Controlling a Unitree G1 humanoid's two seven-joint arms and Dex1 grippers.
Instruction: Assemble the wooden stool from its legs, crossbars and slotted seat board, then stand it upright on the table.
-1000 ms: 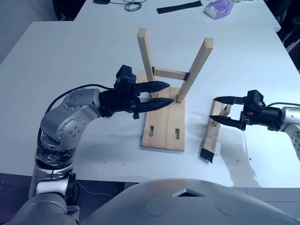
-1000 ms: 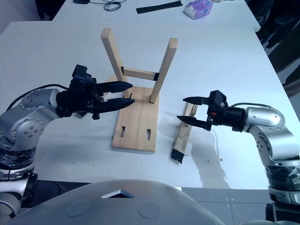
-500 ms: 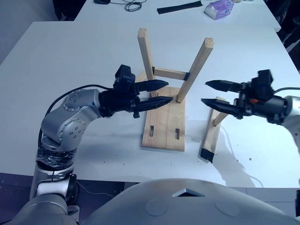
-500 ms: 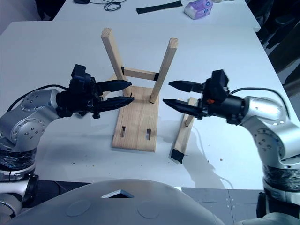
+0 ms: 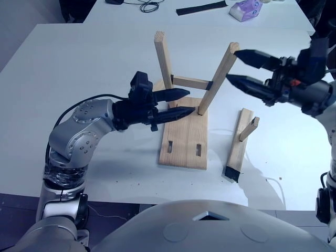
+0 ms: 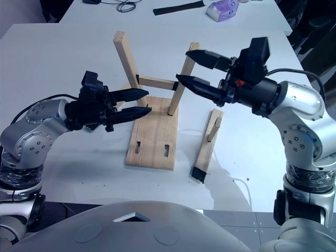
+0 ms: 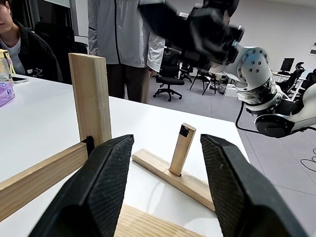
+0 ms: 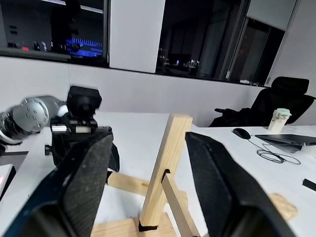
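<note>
Right jaws rose, gaping beside the upturned, two-legged stool (image 5: pixel 184 137).

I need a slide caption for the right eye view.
Open right gripper near a standing leg; open left gripper at the seat board.

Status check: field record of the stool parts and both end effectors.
Seat board: flat on table, two near slots empty
Fitted frame: two legs joined by crossbar, standing at board's far end
Loose leg: lying right of board, short piece attached
Left end effector: open, over board by frame base
Right end effector: open, raised at right leg's top
</note>
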